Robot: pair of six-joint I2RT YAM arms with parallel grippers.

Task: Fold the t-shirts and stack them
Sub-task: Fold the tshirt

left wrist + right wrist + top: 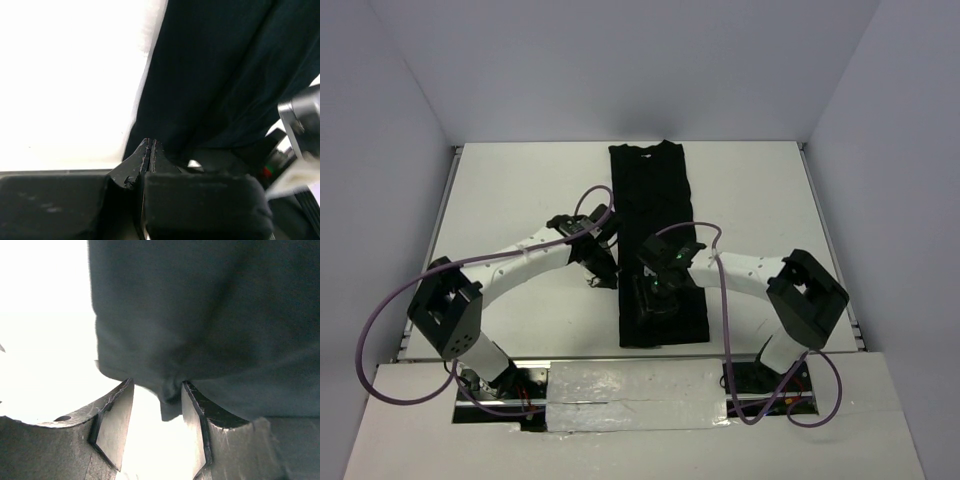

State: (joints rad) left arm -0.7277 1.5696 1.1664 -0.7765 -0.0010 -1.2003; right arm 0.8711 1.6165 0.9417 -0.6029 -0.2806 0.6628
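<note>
The left arm [510, 262] and the right arm [750, 268] bend in toward each other; the left gripper [150, 146] is squeezed tight; the right gripper [157, 390] has its jaws apart.

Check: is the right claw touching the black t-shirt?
Touching. The right wrist view shows a bunched fold of the t-shirt dipping between the open jaws of the right claw, pressed against one finger.

The t-shirt [655, 195] lies lengthwise on the counter [520, 190]; left claw [601, 281] beside its left edge, right claw [655, 296] over its near end.
</note>
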